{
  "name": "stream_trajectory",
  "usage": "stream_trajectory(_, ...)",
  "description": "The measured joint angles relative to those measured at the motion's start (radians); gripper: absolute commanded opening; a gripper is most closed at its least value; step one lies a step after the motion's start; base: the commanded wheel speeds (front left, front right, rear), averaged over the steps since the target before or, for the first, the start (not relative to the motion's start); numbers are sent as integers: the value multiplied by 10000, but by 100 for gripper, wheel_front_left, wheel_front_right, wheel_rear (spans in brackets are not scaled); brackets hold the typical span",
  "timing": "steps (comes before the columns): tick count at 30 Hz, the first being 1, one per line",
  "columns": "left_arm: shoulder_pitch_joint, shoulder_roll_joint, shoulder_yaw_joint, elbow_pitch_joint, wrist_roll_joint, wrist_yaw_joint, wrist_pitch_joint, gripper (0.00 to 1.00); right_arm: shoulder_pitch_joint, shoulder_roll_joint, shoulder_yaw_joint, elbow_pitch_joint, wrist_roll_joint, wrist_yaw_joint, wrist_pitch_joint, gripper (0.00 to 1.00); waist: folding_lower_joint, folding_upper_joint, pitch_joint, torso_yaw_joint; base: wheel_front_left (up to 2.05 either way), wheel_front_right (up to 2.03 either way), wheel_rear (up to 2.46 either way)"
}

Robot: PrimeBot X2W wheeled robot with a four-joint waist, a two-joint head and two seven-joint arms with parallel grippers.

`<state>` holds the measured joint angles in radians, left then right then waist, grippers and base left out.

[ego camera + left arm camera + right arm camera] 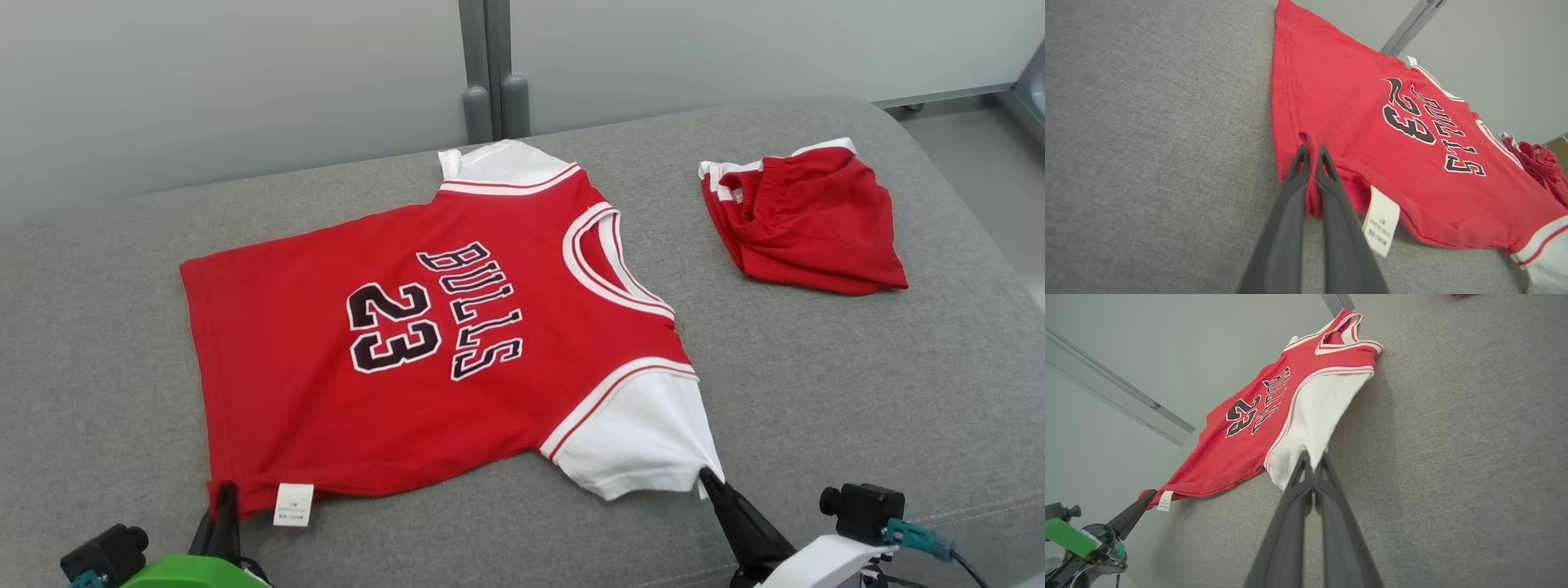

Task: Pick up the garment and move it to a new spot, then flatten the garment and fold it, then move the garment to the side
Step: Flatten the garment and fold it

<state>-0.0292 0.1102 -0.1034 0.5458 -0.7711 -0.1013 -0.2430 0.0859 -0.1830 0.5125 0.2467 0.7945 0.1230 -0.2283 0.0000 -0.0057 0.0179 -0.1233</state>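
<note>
At the lower left of the head view, the left gripper point(226, 492) is seen pinched tight on the bottom corner of the red jersey point(424, 343). In the left wrist view, a little bunch of red cloth is squeezed between the two dark fingers. A white label point(293, 504) is seen hanging just beside them.

The jersey is spread across the middle of the frame on the grey cushion point(816, 392), with the number and letters facing up. It is laid almost flat (only a few soft ripples are seen near the bottom edge).

At the lower right, the right gripper point(707, 476) is closed on the tip of the white sleeve point(645, 437), which is pulled to a small point there. At the upper right, a pair of red shorts point(808, 220) is seen in a heap, well apart from the jersey.

So the first part of the job seems to be done: the jersey is judged to be put in its spot and nearly smoothed out. No fold is seen yet. The folding is left to be done, and after that the jersey is to be moved to the side.
</note>
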Motion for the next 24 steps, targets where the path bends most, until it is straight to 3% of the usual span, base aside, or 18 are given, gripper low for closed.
stream_trajectory(13, -4, -29, 59, 385, 50, -42, -56, 0, -117, 17, 81, 1421, -29, 2, -4, 0, 0, 0, 12, -81, 0, 0, 0)
stream_trajectory(16, -4, -19, 127, 499, 50, -44, -58, 5, -175, 134, 92, 1542, -15, 2, -15, 0, 0, 0, 19, 32, 0, 0, 0)
stream_trajectory(17, -4, -19, 144, 531, 50, -52, -58, 15, -175, 192, 104, 1590, -15, 2, -17, 0, 0, 0, 19, 72, 0, 0, 0)
stream_trajectory(18, -4, -19, 144, 531, 50, -52, -58, 40, -175, 192, 104, 1590, -15, 2, -17, 0, 0, 0, 19, 72, 0, 0, 0)
stream_trajectory(19, -4, -19, 150, 566, 50, -54, -58, 78, -176, 236, 117, 1639, -13, 2, -23, 15, 0, 0, 17, 112, 0, 0, 0)
stream_trajectory(20, -4, -21, 155, 602, 50, -54, -58, 100, -176, 257, 140, 1684, -13, 2, -46, 28, 0, 0, 14, 150, 0, 0, 0)
stream_trajectory(21, -4, -25, 157, 625, 50, -54, -58, 100, -176, 257, 153, 1718, -13, 2, -46, 40, 0, 0, 9, 187, 0, 0, 0)
stream_trajectory(23, -2, -36, 238, 650, 42, -54, -58, 100, -175, 245, 199, 1787, -13, 2, -59, 49, 0, 0, -3, 256, 0, 0, 0)
stream_trajectory(24, 7, -42, 347, 656, 15, -54, -58, 100, -176, 234, 257, 1810, -13, 2, -61, 65, 0, 0, -10, 280, 0, 0, 0)
